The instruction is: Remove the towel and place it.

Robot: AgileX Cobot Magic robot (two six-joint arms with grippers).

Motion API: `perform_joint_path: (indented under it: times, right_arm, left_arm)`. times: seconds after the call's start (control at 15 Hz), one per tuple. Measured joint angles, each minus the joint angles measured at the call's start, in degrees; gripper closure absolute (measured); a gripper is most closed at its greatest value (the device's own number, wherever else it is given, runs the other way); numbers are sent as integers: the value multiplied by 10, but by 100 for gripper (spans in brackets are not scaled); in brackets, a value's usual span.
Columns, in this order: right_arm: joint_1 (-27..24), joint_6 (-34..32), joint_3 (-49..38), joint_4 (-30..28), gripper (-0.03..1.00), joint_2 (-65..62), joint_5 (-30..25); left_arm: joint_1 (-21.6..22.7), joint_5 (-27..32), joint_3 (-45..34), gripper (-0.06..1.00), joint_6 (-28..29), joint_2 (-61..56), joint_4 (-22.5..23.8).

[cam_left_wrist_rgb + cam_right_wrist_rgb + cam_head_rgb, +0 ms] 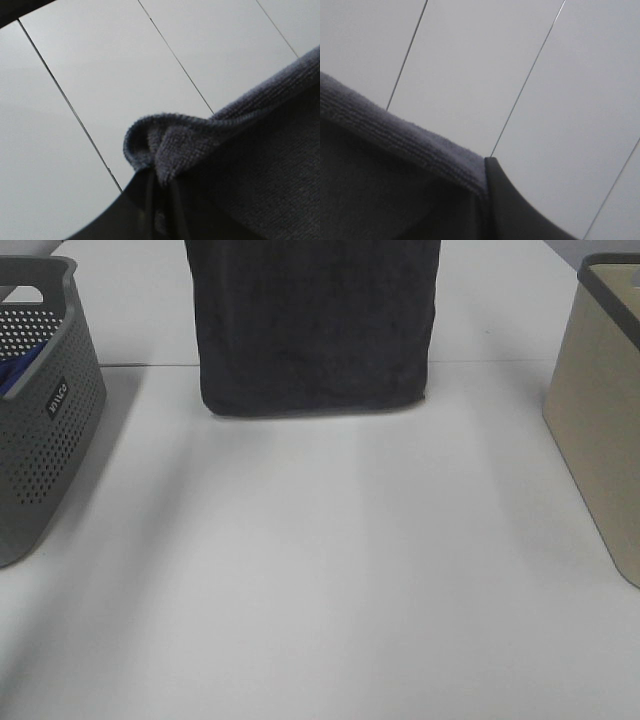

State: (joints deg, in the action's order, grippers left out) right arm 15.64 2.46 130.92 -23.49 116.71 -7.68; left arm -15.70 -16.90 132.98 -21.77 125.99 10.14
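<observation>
1. We are holding the towel (315, 325) up as a hanging sheet over the far middle of the table (320, 590), between the basket (60, 440) and the bin (600, 440), well apart from both. Its top runs out of the high view.
2. Our left gripper (161, 200) is pinching a bunched corner, with the fingers closed tight on a small fold. Our right gripper (490, 195) is clamping the opposite top edge, though only one finger is showing there.
3. The left pinch is catching little cloth, so we are risking a slip. A jerk or extra weight could pull that corner free and let the towel swing down on one side.
4. We cannot tell whether the bottom hem is touching the table or hanging just above it. If it is dragging, it could fold under and land crumpled.
5. If we are spreading the arms unevenly, the towel could sag or tear out of the weaker grip.
6. Swinging it sideways could brush the basket holding the blue cloth (15, 375).
</observation>
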Motion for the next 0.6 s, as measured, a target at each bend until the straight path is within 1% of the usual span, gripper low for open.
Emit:
perform_joint_path:
  times: [0.07,0.2,0.27,0.33,0.47,0.6]
  right_arm:
    - [-1,0,4,9,96,1,18]
    - [-1,0,7,13,96,4,21]
    - [-1,0,7,13,96,6,18]
    - [-1,0,9,14,96,12,4]
    - [-1,0,9,22,96,21,-52]
    - [-1,0,9,54,96,18,-135]
  left_arm:
    - [0,21,61,93,0,22,-1]
    - [0,62,133,93,0,57,-1]
    - [0,71,139,93,2,62,-1]
    - [0,96,144,93,3,68,-1]
    - [-2,169,145,93,3,74,-1]
    - [-11,273,145,93,4,75,-6]
